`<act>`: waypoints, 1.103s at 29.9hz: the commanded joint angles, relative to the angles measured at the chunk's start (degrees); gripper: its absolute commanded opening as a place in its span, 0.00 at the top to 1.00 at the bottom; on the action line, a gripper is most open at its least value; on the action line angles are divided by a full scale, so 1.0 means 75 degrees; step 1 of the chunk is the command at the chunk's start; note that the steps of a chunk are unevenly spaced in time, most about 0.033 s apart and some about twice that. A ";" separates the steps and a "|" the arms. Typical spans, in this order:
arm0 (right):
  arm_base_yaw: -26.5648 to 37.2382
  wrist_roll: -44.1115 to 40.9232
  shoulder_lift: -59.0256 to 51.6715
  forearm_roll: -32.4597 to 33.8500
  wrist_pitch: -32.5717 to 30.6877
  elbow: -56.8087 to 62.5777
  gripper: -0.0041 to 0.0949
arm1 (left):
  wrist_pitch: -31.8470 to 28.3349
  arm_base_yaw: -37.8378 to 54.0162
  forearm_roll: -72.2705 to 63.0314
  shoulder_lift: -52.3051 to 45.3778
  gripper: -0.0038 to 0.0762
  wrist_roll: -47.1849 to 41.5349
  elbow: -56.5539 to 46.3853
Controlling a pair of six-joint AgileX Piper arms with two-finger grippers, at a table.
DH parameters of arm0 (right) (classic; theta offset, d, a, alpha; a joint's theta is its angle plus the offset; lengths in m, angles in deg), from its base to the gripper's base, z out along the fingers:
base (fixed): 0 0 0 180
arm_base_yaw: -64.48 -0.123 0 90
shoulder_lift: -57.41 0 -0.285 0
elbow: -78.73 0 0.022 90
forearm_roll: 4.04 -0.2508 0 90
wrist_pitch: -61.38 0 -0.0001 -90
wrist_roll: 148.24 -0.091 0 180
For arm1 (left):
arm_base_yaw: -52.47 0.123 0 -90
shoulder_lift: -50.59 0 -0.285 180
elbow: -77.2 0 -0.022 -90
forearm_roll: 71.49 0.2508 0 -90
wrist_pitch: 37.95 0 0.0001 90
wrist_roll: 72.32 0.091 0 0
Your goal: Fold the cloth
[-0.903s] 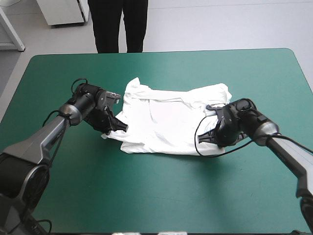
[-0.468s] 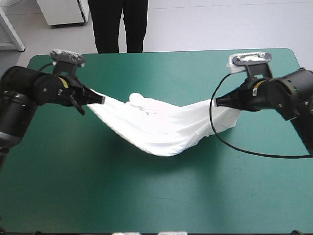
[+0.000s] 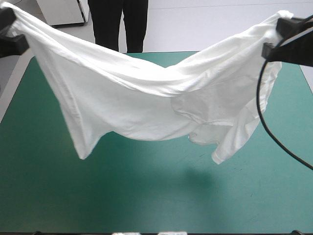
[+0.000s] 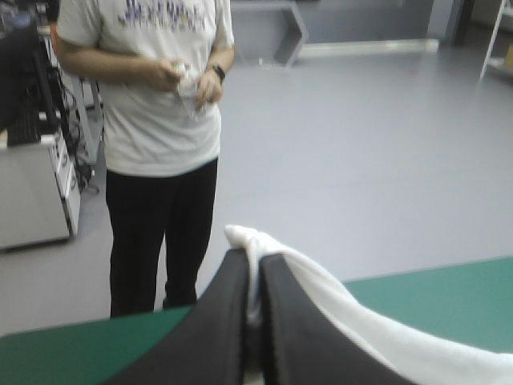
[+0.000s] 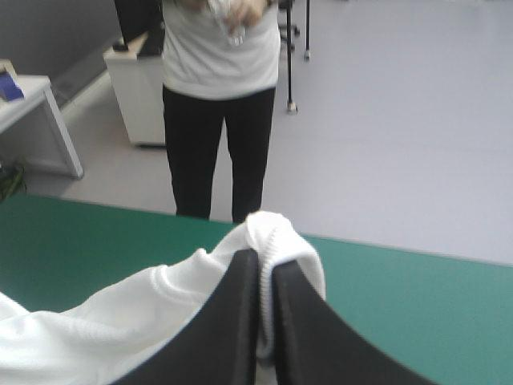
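T-shirt (image 3: 146, 98) slung high over teal-green cover (image 3: 146, 205); left fingers (image 4: 224, 321), right fingers (image 5: 236, 321) pinch its ends

The T-shirt (image 3: 146, 98) hangs above the surface (image 3: 156, 200), strung between my left hand (image 4: 255, 269) and my right hand (image 5: 264, 269), well apart.

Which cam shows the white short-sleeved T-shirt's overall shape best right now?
High view: the whole white short-sleeved T-shirt hangs spread from two held corners, sagging mid-span, above the teal-green table cover. Left wrist view shows only a bunched corner pinched in the left gripper; right wrist view the same in the right gripper.
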 commanded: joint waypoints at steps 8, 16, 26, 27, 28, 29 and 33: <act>-0.0003 0.0346 -0.0172 -0.0565 0.0013 -0.2047 0.97 | -0.0079 0.0005 -0.0965 -0.0119 0.96 0.0338 0.1514; -0.0003 0.0022 -0.0421 -0.1026 0.0013 -0.1173 0.97 | 0.0321 0.0005 -0.1134 -0.0198 0.96 0.0324 0.0644; -0.0003 -0.0410 -0.1086 -0.0598 0.0150 0.2727 0.98 | -0.0066 0.0005 -0.1067 -0.0855 0.96 0.0276 -0.4118; -0.0003 -0.0520 -0.1020 -0.0408 0.0308 0.3165 0.98 | -0.0250 0.0005 -0.0956 -0.0749 0.96 0.0276 -0.4538; -0.0003 -0.0673 -0.0928 -0.0130 0.0510 0.3594 0.98 | -0.0409 0.0005 -0.0828 -0.0610 0.96 0.0276 -0.4913; -0.0003 -0.0805 -0.0859 0.0051 0.0683 0.3845 0.98 | -0.0568 0.0005 -0.0713 -0.0441 0.96 0.0276 -0.5174; 0.0122 -0.1417 -0.0179 0.0996 0.1556 0.5104 0.98 | -0.0919 0.0005 -0.0268 0.0549 0.96 0.0240 -0.5829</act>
